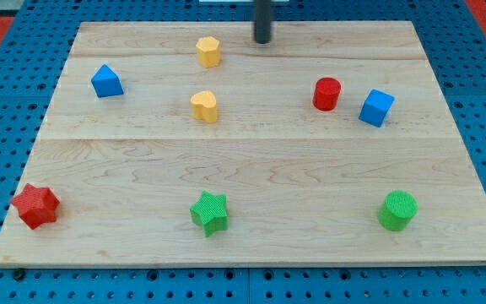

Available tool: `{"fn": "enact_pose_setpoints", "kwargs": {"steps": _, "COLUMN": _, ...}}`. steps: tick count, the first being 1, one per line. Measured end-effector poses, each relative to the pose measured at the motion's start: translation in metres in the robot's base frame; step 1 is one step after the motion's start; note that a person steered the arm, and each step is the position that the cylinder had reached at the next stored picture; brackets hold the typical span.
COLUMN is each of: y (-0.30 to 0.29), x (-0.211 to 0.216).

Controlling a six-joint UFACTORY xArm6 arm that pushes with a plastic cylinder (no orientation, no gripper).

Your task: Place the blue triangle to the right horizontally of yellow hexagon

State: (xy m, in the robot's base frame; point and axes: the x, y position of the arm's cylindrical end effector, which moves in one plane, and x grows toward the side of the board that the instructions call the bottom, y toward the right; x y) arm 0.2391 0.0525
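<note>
The blue triangle (106,81) lies near the board's left edge, toward the view's top. The yellow hexagon (208,51) sits near the top edge, left of centre. My tip (262,39) is at the top of the board, a short way right of the yellow hexagon and not touching it. It is far right of the blue triangle.
A yellow heart (204,106) lies below the hexagon. A red cylinder (326,94) and a blue cube (376,108) sit at the right. A red star (35,205), a green star (210,212) and a green cylinder (396,210) lie along the bottom of the wooden board (251,160).
</note>
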Motion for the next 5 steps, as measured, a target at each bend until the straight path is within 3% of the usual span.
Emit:
{"fn": "enact_pose_setpoints", "kwargs": {"steps": 1, "y": -0.036, "x": 0.026}}
{"fn": "enact_pose_setpoints", "kwargs": {"steps": 4, "y": -0.224, "x": 0.030}}
{"fn": "enact_pose_setpoints", "kwargs": {"steps": 5, "y": -0.184, "x": 0.028}}
